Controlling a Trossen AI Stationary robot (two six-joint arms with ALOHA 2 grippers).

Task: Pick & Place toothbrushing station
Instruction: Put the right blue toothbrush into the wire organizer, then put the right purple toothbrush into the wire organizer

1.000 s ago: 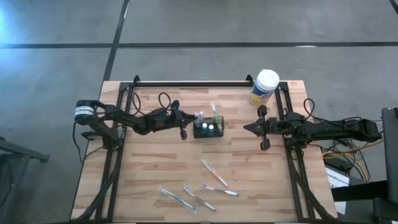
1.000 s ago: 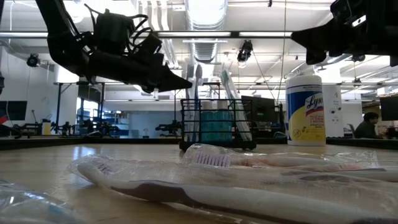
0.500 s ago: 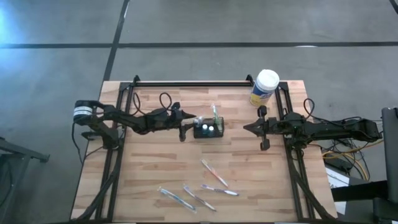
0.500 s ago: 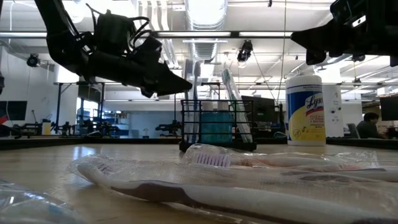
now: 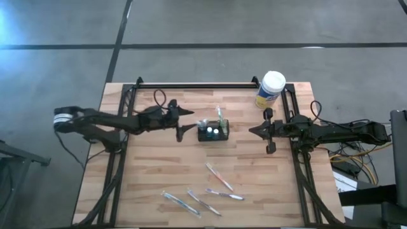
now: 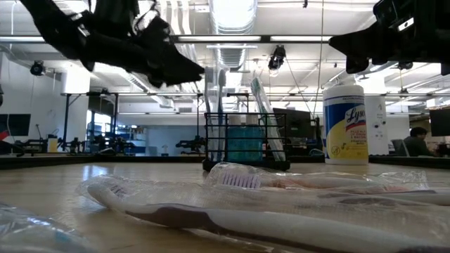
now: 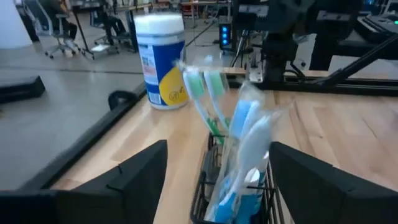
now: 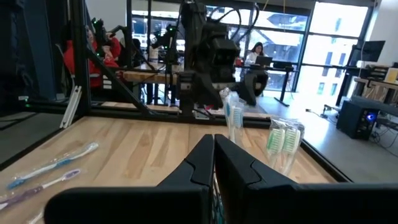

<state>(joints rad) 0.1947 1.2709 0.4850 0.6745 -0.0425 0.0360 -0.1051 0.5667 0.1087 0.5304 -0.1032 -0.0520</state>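
Table point(image 5: 152, 172) carrying the toothbrushing station point(image 5: 212, 132) upright near its middle, brushes standing in it, wrapped ones lying loose nearer the front edge. Left pincer point(image 5: 183, 121) hovering spread wide just beside the station, not touching; withdrawal step by the look of it, next needing retreat from the rim. Right pincer point(image 5: 262, 130) waiting pressed together, well apart.

Black wire-mesh caddy point(image 5: 213, 133); matt pale wood table point(image 5: 152, 178); glossy plastic-wrapped toothbrushes point(image 5: 218, 175).

I see the caddy point(image 5: 212, 132) mid-bench point(image 5: 152, 184), left gripper point(image 5: 184, 121) just left of it, right gripper point(image 5: 259, 131) well right, wipes canister point(image 5: 271, 89) behind, wrapped toothbrushes point(image 5: 218, 176) in front.
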